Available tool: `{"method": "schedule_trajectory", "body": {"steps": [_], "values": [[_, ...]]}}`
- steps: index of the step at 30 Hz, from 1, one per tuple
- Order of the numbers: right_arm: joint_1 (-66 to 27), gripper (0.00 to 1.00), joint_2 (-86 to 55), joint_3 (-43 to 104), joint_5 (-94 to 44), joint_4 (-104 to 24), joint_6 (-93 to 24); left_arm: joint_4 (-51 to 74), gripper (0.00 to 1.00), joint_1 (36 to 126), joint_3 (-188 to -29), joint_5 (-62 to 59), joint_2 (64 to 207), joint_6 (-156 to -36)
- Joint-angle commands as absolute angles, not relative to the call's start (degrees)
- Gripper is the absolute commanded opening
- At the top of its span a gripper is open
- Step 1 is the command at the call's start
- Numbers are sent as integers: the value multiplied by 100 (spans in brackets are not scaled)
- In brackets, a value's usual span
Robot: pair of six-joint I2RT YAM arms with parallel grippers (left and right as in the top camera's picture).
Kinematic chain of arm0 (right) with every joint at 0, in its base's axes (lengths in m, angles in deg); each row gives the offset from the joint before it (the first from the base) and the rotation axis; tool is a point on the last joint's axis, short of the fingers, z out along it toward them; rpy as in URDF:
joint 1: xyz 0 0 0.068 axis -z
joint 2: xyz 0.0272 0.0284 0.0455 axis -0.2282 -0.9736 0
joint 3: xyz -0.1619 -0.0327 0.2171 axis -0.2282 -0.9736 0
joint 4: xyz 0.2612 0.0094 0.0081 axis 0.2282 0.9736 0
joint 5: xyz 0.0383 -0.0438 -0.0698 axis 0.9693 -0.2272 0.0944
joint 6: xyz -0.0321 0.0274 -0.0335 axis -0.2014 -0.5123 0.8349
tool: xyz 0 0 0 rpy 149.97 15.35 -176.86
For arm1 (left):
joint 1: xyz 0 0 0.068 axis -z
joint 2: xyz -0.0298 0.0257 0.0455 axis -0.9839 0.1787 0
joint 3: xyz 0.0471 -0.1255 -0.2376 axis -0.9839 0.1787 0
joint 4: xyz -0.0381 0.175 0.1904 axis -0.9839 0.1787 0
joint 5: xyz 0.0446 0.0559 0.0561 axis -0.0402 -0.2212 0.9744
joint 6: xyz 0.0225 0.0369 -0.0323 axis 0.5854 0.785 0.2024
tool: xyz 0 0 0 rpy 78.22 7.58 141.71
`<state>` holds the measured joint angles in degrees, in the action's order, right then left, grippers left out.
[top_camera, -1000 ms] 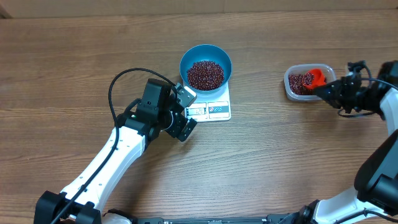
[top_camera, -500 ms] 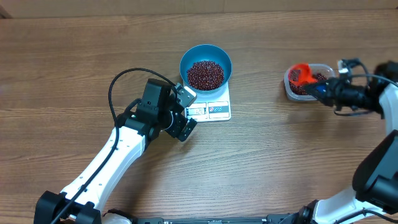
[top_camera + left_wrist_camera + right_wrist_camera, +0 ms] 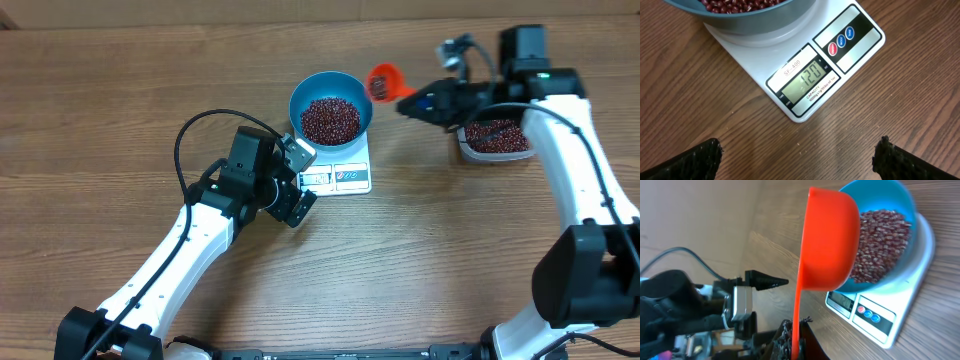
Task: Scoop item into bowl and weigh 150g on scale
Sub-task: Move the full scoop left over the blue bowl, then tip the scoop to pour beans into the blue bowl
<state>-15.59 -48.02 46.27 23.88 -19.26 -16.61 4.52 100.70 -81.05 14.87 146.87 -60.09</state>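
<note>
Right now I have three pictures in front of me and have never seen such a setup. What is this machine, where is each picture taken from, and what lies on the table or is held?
This is a robot with two arms at a wooden table, each ending in a two-finger gripper. One picture looks down from above. The other two come from cameras on the wrists. A white kitchen scale carries a blue bowl of red-brown beans. A clear plastic tub on the right arm's side holds more. The left gripper is open and empty beside the scale, and its camera sees the display, which seems to read 120. The right gripper is shut on the handle of an orange scoop, held close by the bowl.
</note>
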Motion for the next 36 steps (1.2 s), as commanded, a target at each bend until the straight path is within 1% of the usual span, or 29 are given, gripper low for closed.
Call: {"method": "schedule_trajectory", "body": {"steps": [1,8,15,18,21,29,36], "values": [[-1983,4,-4703,4778,1653,-2194,-2262,448,100,10072,-8070,1424,14733,-6044],[-2673,4,-4703,4778,263,-2509,-2360,448,100,10072,-8070,1424,14733,-6044],[-3430,4,-4703,4785,-1645,-2776,-2131,448,100,10072,-8070,1424,14733,-6044],[-3758,4,-4703,4785,-2709,-2787,-2021,448,100,10072,-8070,1424,14733,-6044],[-4007,4,-4703,4785,-3398,-2782,-1827,448,100,10072,-8070,1424,14733,-6044],[-4488,4,-4703,4785,-4528,-2890,-1145,448,99,10072,-8070,1424,14733,-6044],[-4691,4,-4703,4785,-5065,-3016,-931,448,100,10072,-8070,1424,14733,-6044]]}}
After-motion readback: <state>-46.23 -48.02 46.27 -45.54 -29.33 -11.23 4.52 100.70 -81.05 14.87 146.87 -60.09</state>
